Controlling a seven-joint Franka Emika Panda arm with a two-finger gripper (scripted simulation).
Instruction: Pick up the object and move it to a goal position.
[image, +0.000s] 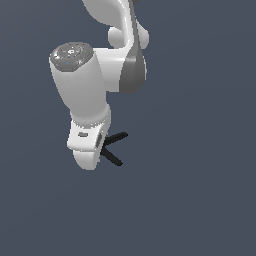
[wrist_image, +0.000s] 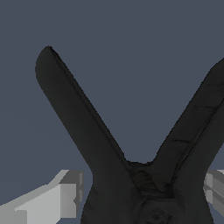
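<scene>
We note the white arm (image: 95, 85) coming in from twelve o'clock in the exterior view, its hand pointed downward over a plain blue-grey ground (image: 200, 200).

The object (image: 114, 148), a small black V of two thin bars, sticks out from beside the hand's lower end toward three o'clock. One bar points to about two o'clock, the other to about four o'clock. Its joint is hidden behind the white hand. We cannot tell from this view whether it rests on the ground or is lifted.

In the wrist view the object (wrist_image: 131, 175) fills most of the frame. The two bars spread apart from a joint at the near edge; one bar's rounded tip shows in full, the other runs out of frame.

The gripper (wrist_image: 142, 192) straddles that joint. One light-grey finger (wrist_image: 65, 192) shows on one side, the second finger (wrist_image: 214, 188) on the other, each near the object's thick base. The jaws look close on the joint, but we cannot tell whether the pads touch it, so we cannot tell if it is clamped.

We cannot make out any colour mark on the bars.
</scene>
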